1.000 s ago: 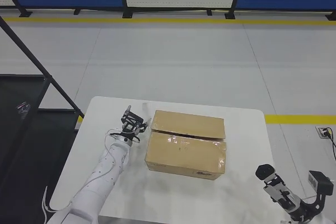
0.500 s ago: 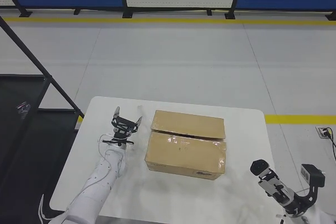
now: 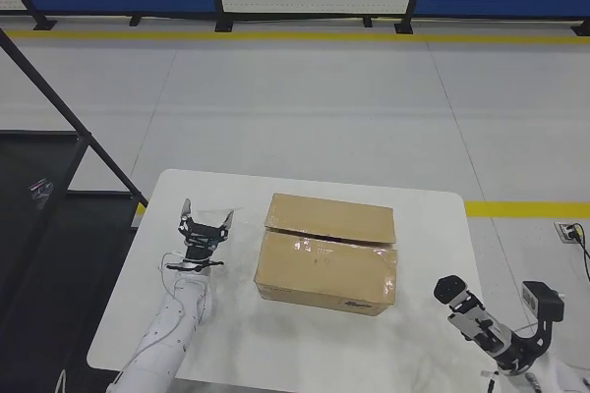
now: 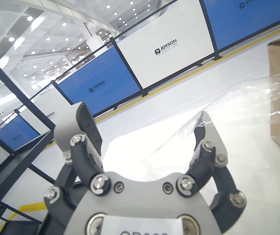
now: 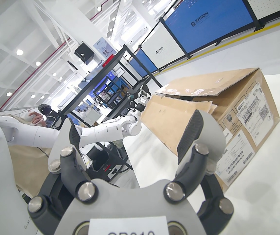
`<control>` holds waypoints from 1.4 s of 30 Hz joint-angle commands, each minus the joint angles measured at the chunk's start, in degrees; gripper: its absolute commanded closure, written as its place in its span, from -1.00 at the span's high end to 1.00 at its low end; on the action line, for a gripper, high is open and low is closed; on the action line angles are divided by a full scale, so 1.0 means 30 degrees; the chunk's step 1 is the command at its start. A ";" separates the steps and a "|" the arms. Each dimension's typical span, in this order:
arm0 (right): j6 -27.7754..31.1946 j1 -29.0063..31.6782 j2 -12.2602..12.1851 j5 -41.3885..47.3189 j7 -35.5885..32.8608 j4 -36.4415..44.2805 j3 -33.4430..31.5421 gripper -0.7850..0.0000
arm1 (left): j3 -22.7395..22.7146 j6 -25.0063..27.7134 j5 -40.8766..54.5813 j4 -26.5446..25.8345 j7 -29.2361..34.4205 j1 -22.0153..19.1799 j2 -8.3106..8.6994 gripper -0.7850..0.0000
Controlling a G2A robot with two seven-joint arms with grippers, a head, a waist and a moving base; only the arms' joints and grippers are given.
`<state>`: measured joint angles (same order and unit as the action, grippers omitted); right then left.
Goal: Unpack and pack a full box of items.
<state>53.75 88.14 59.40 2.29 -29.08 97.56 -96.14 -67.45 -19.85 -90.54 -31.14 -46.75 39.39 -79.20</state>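
- Since a second ago the left gripper (image 3: 207, 212) has backed off the short end of the box (image 3: 326, 251), sliding toward the left of the top view with its fingers still wide open. The right gripper (image 3: 451, 291) has crept up from the lower right corner.
- Table (image 3: 423, 221): white, across the lower middle of the top view.
- Box: brown cardboard, in the middle of the table. Its long axis runs left to right across the frame, the top flaps are down, and the seam follows that axis. In the right wrist view one flap sits slightly lifted.
- Left gripper: wide open, just left of the box's short end and apart from it.
- Right gripper: open and empty, at the lower right, well apart from the box's near corner.
- Clear film (image 4: 240, 99): it seems to stretch from one left finger toward the box. I cannot tell whether it is stuck at either end.
- The box lies to the right of the left gripper, which is the nearer arm, so reopening the flaps probably means coming back in along the seam.
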 commanded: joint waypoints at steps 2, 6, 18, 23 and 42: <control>0.0040 -0.0098 -0.0025 0.0041 -0.0070 -0.0029 0.0080 1.00 | -0.0353 -0.0301 -0.0170 -0.1076 0.0321 0.0909 0.0215 1.00; 0.0065 -0.0271 -0.0053 0.0093 -0.0186 -0.0121 0.0280 1.00 | -0.0923 -0.0711 -0.0323 -0.2561 0.0885 0.2041 0.0484 1.00; -0.0049 -0.0979 -0.0132 0.0101 -0.0505 -0.0213 0.0905 1.00 | -0.2244 -0.0876 -0.1485 -0.6221 0.2837 0.5074 0.1106 1.00; -0.0192 -0.1220 -0.0161 -0.0010 -0.0622 -0.0125 0.1160 1.00 | -0.2339 -0.0639 -0.1988 -0.6361 0.3776 0.5503 0.1174 1.00; -0.0773 -0.2007 -0.0265 -0.0348 -0.0758 0.0121 0.1826 1.00 | -0.3052 0.1878 -0.3348 -0.8048 0.4108 0.7541 0.1628 1.00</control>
<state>51.51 82.24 58.62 1.23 -31.34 97.94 -90.73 -76.42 -14.44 -100.06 -54.95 -35.03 61.60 -74.43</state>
